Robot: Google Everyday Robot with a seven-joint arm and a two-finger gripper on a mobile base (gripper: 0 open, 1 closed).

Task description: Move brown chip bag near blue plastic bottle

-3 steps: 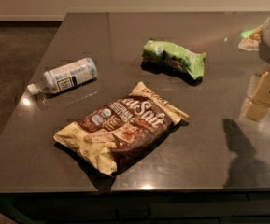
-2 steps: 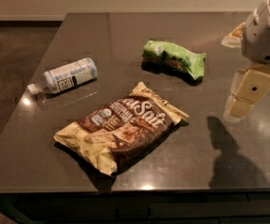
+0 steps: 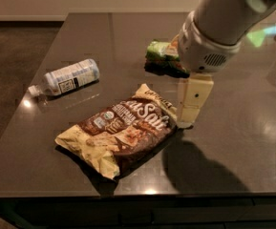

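The brown chip bag (image 3: 121, 130) lies flat on the dark table (image 3: 242, 142), near the front edge, with its "Salt" lettering facing up. The blue plastic bottle (image 3: 68, 77) lies on its side to the bag's upper left, its white cap pointing left, a short gap away from the bag. My gripper (image 3: 185, 119) hangs down from the white arm just off the bag's right end, well above the table top and at or beside the bag's edge.
A smaller green snack bag (image 3: 157, 51) lies behind the gripper, partly hidden by the arm's white wrist (image 3: 207, 49). The table's front edge runs just below the brown bag. The floor lies to the left of the table.
The arm has swung in from the right edge of the view towards the left and down. The gripper now hangs by the brown bag's right end. The bag and bottle have not moved.
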